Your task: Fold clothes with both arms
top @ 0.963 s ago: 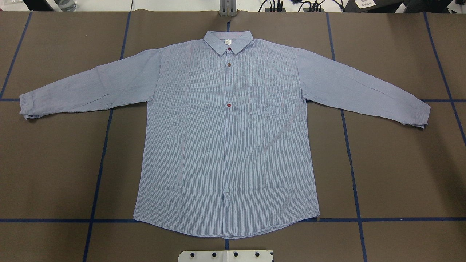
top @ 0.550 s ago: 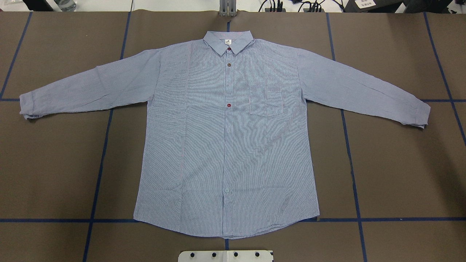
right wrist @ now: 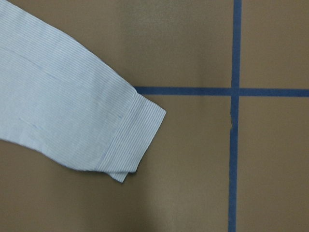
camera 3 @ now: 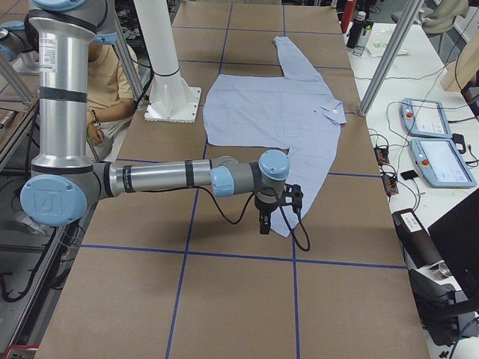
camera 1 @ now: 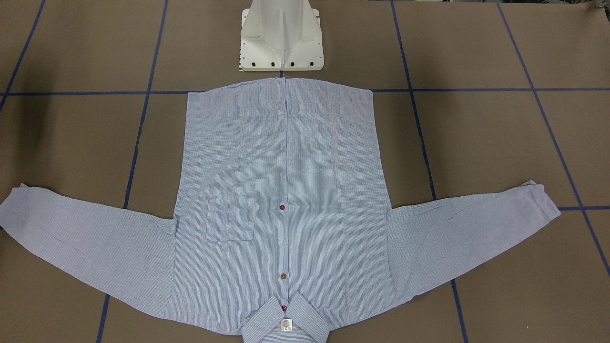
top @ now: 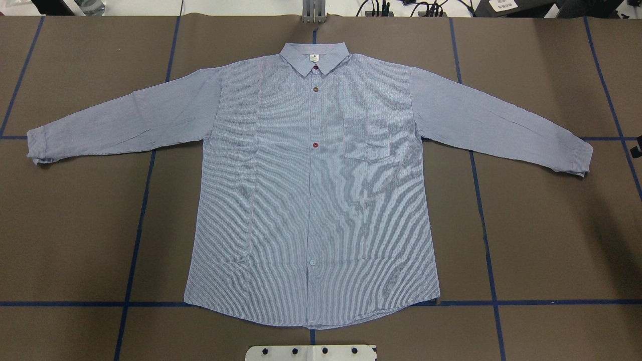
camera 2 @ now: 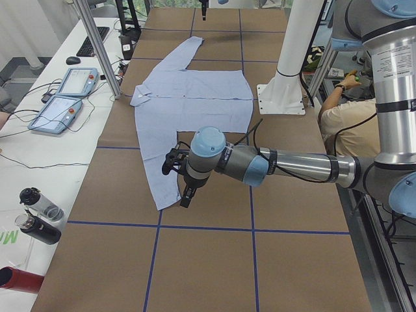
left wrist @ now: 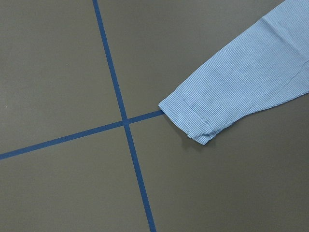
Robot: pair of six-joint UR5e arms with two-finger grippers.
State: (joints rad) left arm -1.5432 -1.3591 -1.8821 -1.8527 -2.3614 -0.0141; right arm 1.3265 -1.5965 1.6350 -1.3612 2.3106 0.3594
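Shirt (top: 311, 190), lying flat, unfolded: right gripper (camera 3: 263, 223) is newly edging into overhead view beside a cuff (top: 582, 158), left gripper (camera 2: 186, 197) is hovering opposite; openness cannot be told, neither is gripping cloth, so folding is only beginning.

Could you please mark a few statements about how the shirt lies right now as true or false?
1. The shirt lies flat, buttoned side up, both sleeves spread. True.
2. The chest pocket is on the robot's left half. False: it is on the robot's right of the button line.
3. The collar is at the end far from the white base. True.
4. One sleeve is folded across the body. False: neither is folded yet.
5. The left arm's fingers clamp a cuff. False: the left wrist view shows that cuff lying free.
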